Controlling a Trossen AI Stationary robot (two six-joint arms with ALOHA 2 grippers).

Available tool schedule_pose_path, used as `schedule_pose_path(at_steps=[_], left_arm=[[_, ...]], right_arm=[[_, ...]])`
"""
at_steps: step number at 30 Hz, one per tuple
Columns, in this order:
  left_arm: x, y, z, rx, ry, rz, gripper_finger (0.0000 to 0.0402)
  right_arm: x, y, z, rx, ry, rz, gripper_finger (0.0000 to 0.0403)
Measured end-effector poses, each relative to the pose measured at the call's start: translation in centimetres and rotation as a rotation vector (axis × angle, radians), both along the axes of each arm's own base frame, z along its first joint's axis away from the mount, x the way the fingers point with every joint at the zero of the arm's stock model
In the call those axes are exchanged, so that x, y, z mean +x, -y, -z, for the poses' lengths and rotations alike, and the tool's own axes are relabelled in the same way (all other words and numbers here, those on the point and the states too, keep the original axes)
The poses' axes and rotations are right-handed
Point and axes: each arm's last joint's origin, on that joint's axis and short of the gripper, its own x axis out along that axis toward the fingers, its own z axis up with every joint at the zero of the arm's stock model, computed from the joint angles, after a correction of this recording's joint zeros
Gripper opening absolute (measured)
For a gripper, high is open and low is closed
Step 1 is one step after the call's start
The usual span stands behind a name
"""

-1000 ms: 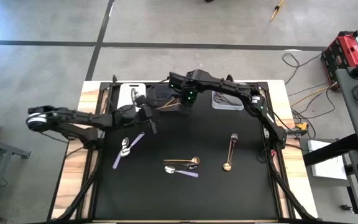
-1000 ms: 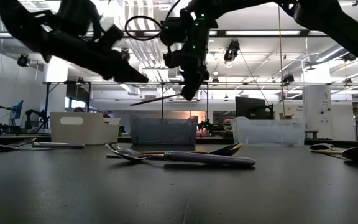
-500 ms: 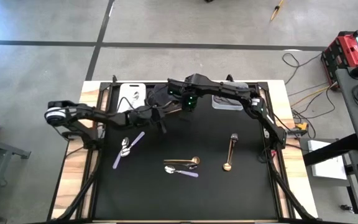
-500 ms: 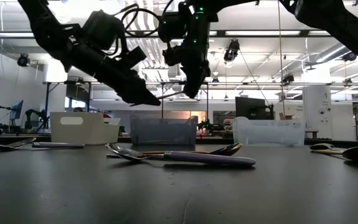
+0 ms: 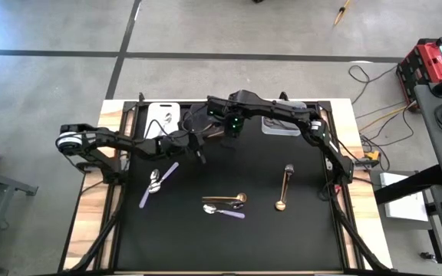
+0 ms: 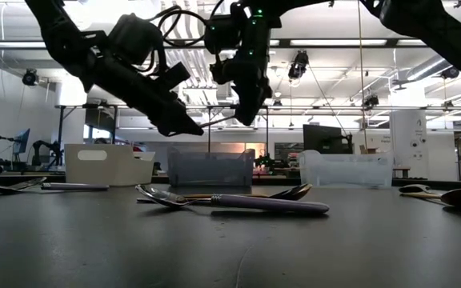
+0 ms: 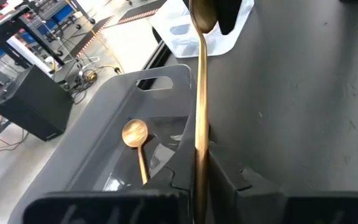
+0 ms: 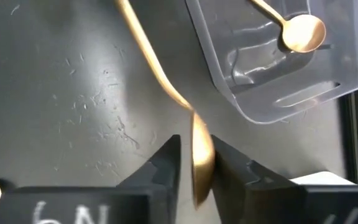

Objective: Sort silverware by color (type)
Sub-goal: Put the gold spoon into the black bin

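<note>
A gold spoon (image 5: 215, 138) hangs in the air in front of the dark bin (image 5: 200, 116), between my two grippers. My left gripper (image 5: 199, 149) comes in from the table's left and is shut on the spoon's handle. My right gripper (image 5: 232, 129) points down from above. Its fingers stand a little open on either side of the spoon's bowl (image 8: 201, 162). Another gold spoon (image 7: 135, 134) lies inside the dark bin. Several more pieces of silverware lie on the black mat: lilac-handled spoons (image 5: 159, 184) (image 5: 227, 211) and gold ones (image 5: 225, 198) (image 5: 284, 188). My left gripper pinches the gold spoon's handle (image 7: 201, 149) between its two fingers, toward the handle's free end. The fingers come from the table's left, slanting down, and lie along the handle. The spoon is lifted clear of the table, and its bowl end points away from the gripper. My right gripper has the spoon's bowl between its downward-pointing fingers (image 8: 166, 165). A thin dark gap shows on one side, and I cannot tell whether the other finger touches.
A white bin (image 5: 163, 116), the dark bin and a clear bin (image 5: 281, 123) stand in a row along the far edge of the mat. The near third of the mat (image 5: 229, 245) lies bare in front of the loose silverware.
My left gripper has moved toward the table's right and slightly down, up to the gold spoon that my right gripper held, and has shut on its handle. The spoon has stayed where it was in the air.
</note>
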Motion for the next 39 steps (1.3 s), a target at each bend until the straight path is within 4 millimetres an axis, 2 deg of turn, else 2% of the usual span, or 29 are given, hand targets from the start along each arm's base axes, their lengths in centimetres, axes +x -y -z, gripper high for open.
schedule_pose_path(at_steps=[4, 7, 13, 21, 24, 29, 34, 39], left_arm=[[0.0, 0.0, -0.3, 0.0, 0.022, -0.006, 0.0005], [-0.4, 0.1, -0.6, 0.006, 0.055, -0.01, 0.0004], [-2.4, 0.7, -2.1, 0.003, 0.208, 0.063, 0.0002], [-5.6, 1.5, -4.5, 0.011, 0.352, 0.098, 0.0002], [-6.7, 2.1, -5.2, 0.004, 0.422, 0.12, 0.0002], [-8.2, 2.7, -6.4, 0.015, 0.52, 0.143, 0.0002], [-9.0, 3.0, -6.9, 0.015, 0.542, 0.149, 0.0002], [-9.1, 3.0, -6.9, -0.001, 0.551, 0.146, 0.0002]], right_arm=[[-0.3, -0.1, -0.7, -0.004, 0.019, -0.003, 0.0101], [-0.8, -0.3, -2.1, -0.011, 0.058, -0.006, 0.0115], [-3.0, -1.0, -6.7, -0.045, 0.188, -0.007, 0.0119], [-5.8, -2.0, -13.6, -0.167, 0.5, -0.06, 0.012], [-6.5, -2.2, -15.1, -0.203, 0.599, -0.091, 0.012], [-6.5, -2.7, -15.3, -0.135, 0.717, -0.176, 0.0121], [-5.5, -3.0, -13.6, -0.097, 0.753, -0.237, 0.0121], [-4.2, -3.3, -12.3, -0.135, 0.786, -0.293, 0.0121]])
